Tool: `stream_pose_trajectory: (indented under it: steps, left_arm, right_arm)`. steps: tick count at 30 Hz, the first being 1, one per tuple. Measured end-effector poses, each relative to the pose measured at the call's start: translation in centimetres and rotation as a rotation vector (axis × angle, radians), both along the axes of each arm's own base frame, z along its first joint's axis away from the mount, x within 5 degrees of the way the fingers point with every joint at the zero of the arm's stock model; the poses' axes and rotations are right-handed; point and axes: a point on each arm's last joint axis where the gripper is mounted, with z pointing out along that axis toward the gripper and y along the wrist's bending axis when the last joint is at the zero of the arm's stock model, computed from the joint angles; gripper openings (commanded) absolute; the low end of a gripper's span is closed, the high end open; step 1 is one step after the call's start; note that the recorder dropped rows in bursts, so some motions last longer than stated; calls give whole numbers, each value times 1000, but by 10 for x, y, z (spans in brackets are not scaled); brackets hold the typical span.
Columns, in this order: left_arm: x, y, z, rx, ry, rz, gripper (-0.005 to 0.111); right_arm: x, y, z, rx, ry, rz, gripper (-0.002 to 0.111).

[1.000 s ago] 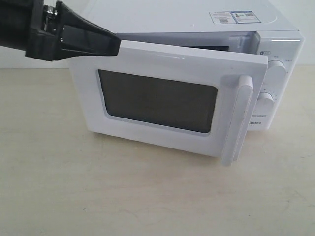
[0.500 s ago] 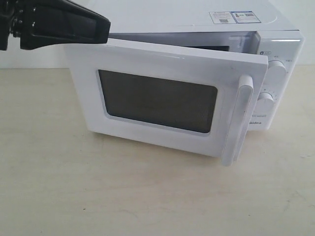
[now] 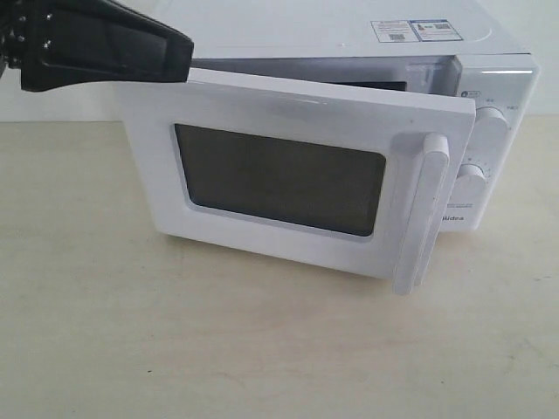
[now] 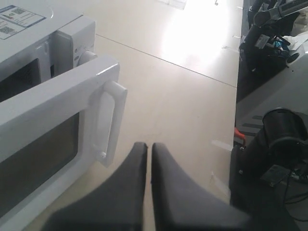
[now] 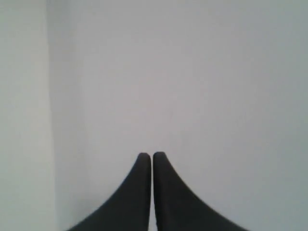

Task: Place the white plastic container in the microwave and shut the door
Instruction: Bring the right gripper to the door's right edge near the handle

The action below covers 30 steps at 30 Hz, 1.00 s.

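The white microwave (image 3: 493, 83) stands on a tan table with its door (image 3: 279, 179) ajar, swung partway out, the long handle (image 3: 424, 209) toward the front. My left gripper (image 3: 188, 54) hangs shut and holding nothing, just above the door's upper hinge-side corner. In the left wrist view that gripper (image 4: 149, 146) sits past the door (image 4: 48, 120) and its handle (image 4: 111, 120), apart from both. The right gripper (image 5: 152, 156) is shut on nothing and faces a plain white surface. The white plastic container is not in view; the door hides the cavity.
Two round dials (image 3: 489, 131) sit on the microwave's right panel. Stickers (image 3: 415, 30) lie on its top. Bare tan tabletop (image 3: 262, 349) spreads in front. Dark equipment and cables (image 4: 274, 144) stand beyond the table's edge in the left wrist view.
My left gripper has drawn back up and to the left, off the door's top edge. The door stays ajar at about the same angle.
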Motion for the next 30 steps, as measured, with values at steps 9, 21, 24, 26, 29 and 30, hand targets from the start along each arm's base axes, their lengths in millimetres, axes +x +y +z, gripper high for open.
stream_pose_trajectory:
  steps: [9,21,24,26,29,30]
  left_arm:
    - [-14,4,13,-23,-55,4,4]
    - [-14,5,15,-27,-67,20,4]
    - [-13,5,15,-29,-71,34,4]
    - [-12,6,15,-31,-76,49,4]
    - [-12,6,15,-31,-76,51,4]
    - [-12,6,15,-31,-76,51,4]
  right_arm:
    - [98,31,-60,-512,399,30,0]
    - [167,45,-182,-454,980,244,0]
    - [162,52,-189,-441,1001,298,0]
    - [161,56,-192,-448,1003,282,0]
    - [166,49,-193,-432,1009,150,0]
    - [167,49,-193,-429,1010,142,0]
